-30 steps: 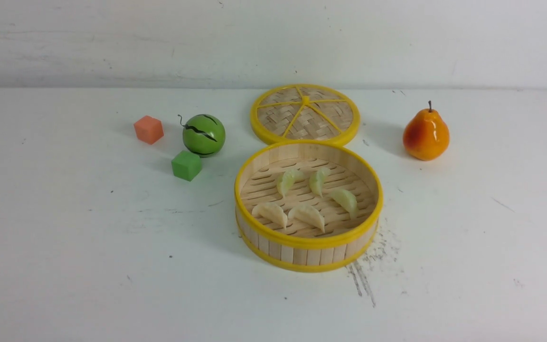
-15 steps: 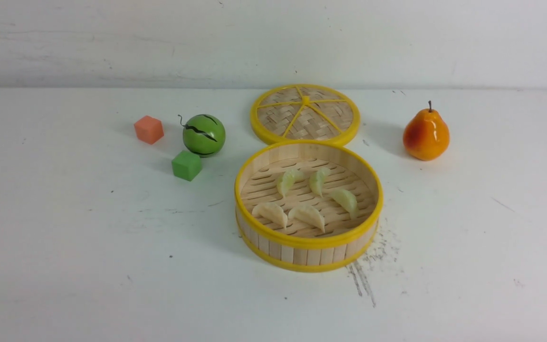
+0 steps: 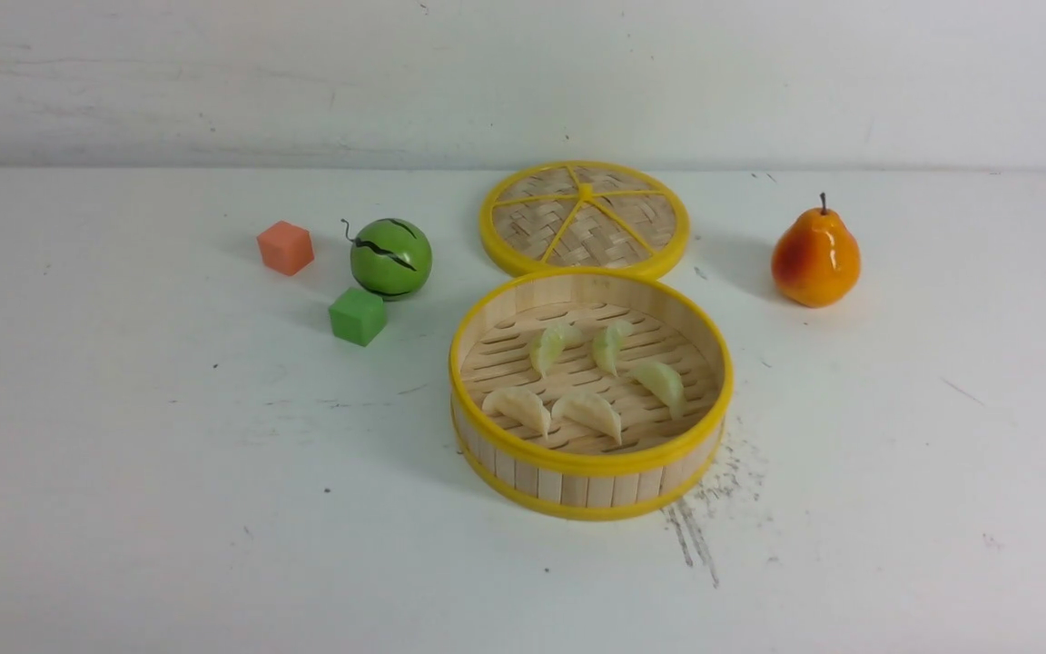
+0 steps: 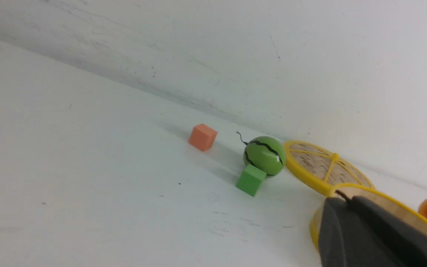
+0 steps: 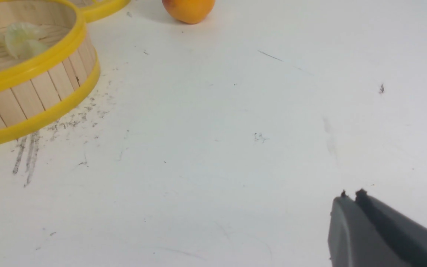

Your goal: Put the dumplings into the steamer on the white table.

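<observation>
Dumplings and grippers: we see the dumplings (image 3: 588,381) lying inside the steamer (image 3: 589,472), and no arm shows in the front view; both grippers appear only in their own wrist views.
Left gripper: our left gripper (image 4: 347,202) has its dark fingers pressed together with nothing between them; in its wrist view it overlaps the steamer's yellow rim (image 4: 391,202), and we cannot tell whether it touches it.
Right gripper: our right gripper (image 5: 351,195) is also pressed together and empty, above bare white table (image 5: 213,155), well apart from the steamer (image 5: 32,92).
Dumpling look: we see small crescents with pleated edges; the three farther ones are light green, the two nearer ones pale cream.
Dumpling position: all rest on the slatted floor, none stacked; the two cream ones lie just beside each other near the front wall.
Steamer look: round, shallow, bamboo slat wall, yellow rims top and bottom; it stands upright on the white table (image 3: 123,509), with dark scratch marks (image 3: 695,536) just beside its base.
Counts: we count five dumplings, one steamer, one woven lid (image 3: 584,219) lying flat just behind it, one orange cube (image 3: 285,247), one green cube (image 3: 358,316), one green striped ball (image 3: 389,258), one pear (image 3: 814,256).
</observation>
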Action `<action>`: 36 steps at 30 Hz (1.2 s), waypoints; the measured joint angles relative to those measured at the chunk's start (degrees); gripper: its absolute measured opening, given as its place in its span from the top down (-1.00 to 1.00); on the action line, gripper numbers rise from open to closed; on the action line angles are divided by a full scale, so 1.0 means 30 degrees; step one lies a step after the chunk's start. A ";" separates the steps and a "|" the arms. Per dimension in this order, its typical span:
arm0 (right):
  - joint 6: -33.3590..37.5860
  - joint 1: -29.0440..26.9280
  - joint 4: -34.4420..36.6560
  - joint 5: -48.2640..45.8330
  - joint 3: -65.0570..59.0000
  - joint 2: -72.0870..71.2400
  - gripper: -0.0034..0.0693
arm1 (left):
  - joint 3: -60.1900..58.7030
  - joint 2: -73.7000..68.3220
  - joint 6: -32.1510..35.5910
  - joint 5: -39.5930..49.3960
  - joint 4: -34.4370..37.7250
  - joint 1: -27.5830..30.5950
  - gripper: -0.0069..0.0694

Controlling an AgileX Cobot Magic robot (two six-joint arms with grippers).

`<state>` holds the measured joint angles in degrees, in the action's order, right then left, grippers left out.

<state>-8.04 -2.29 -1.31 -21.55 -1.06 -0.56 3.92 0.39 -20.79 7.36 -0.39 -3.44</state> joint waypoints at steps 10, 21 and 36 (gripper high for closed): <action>0.0000 0.0000 0.0000 0.0000 0.0000 0.0000 0.82 | -0.1846 0.0067 0.2265 0.2119 -0.0249 0.0005 0.86; 0.0000 0.0000 0.0000 0.0000 0.0000 0.0000 0.78 | -0.1887 0.0067 0.2416 0.4726 -0.0249 0.0005 0.86; 0.0000 0.0000 0.0000 0.0000 0.0000 0.0000 0.71 | -0.1899 0.0067 0.2431 0.4729 -0.0230 0.0005 0.86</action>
<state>-8.04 -2.29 -1.31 -21.55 -1.06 -0.56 -1.77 0.59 -13.49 21.55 -1.08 -3.43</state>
